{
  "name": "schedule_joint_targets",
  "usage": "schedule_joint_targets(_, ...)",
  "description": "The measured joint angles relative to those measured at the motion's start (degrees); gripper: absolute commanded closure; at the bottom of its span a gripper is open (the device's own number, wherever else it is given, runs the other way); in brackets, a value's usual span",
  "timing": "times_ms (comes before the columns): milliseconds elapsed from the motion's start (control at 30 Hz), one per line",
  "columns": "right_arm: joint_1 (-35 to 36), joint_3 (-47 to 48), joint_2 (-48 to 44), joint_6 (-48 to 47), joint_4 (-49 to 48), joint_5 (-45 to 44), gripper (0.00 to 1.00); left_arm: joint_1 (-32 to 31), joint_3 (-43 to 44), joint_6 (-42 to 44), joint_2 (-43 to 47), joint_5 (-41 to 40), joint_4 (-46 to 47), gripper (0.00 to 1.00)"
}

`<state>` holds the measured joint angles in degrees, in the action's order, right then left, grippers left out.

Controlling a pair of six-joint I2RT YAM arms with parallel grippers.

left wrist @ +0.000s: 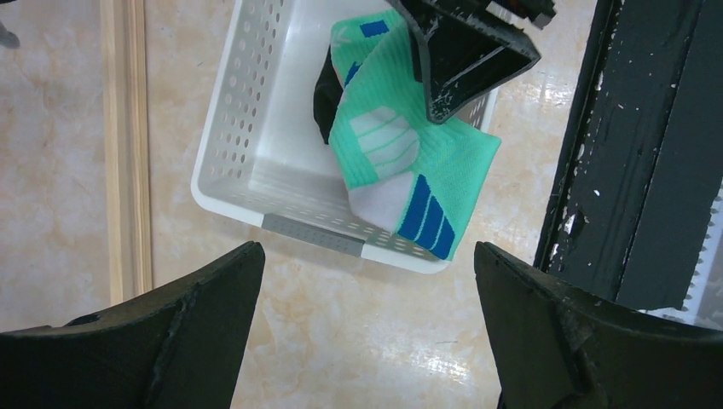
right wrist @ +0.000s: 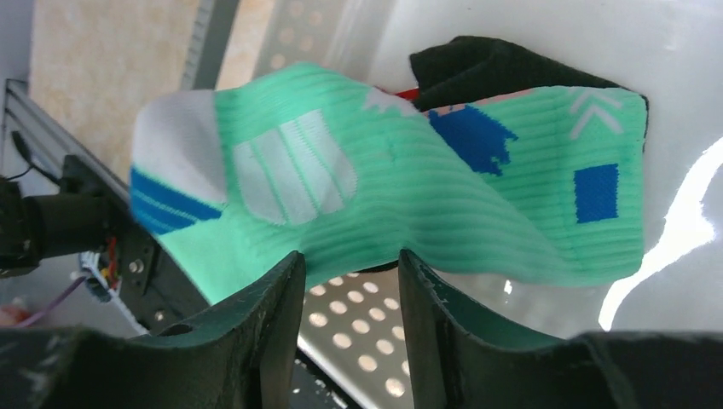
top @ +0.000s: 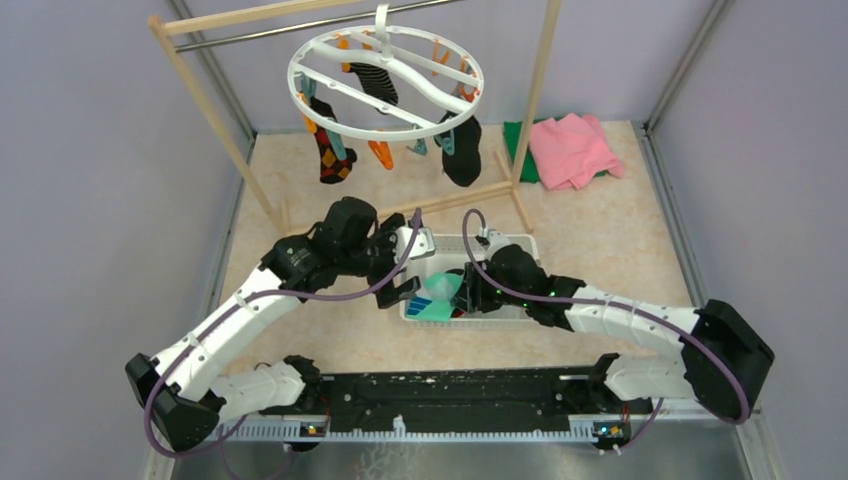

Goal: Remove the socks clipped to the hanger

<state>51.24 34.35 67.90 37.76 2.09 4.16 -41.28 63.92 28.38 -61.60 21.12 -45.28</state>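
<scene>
Beige counter point(top: 620, 250) is occupied by a white slotted plastic basket point(left wrist: 230, 145); a teal sock with white-blue marks point(left wrist: 384, 153) is laid in it, toe pointed near-left over the rim. Over it the right hand point(right wrist: 349, 256) is held narrowly apart; the left hand point(left wrist: 367, 247) is spread wide.

Place: robot lab cell | Enclosure: tabletop point(top: 620, 250) is boxed in by plain grey walls point(top: 80, 150) and metal posts point(top: 212, 65) | Rig: left arm point(top: 235, 320) and right arm point(top: 630, 318) are bolted to a black rail point(top: 460, 400)
</scene>
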Motion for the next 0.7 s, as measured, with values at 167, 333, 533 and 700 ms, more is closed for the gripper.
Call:
schedule_joint_targets(167, -0.39, -0.11, 6.6, 0.48, -2.38, -4.33, 0.7, 0.0, 1.18, 0.0, 0.28, 0.0, -0.79, 0.01)
schedule_joint_targets(333, -1.62, 0.35, 14.16, 2.56, -1.51, -12.61, 0.69, 0.26, 3.15, 0.0, 0.39, 0.02, -1.44, 0.01)
schedule_joint_targets(533, -1.92, 2.45, 5.62, 2.29, 4.59, -18.6, 0.36, 1.33, 4.37, -0.02, 0.79, 0.59, -1.9, 0.01)
schedule_joint_targets(700, -2.36, 8.35, -9.55, -2.86, 7.23, -19.26, 0.2, 1.88, 4.72, -0.22, 1.18, 1.57, -2.03, 0.01)
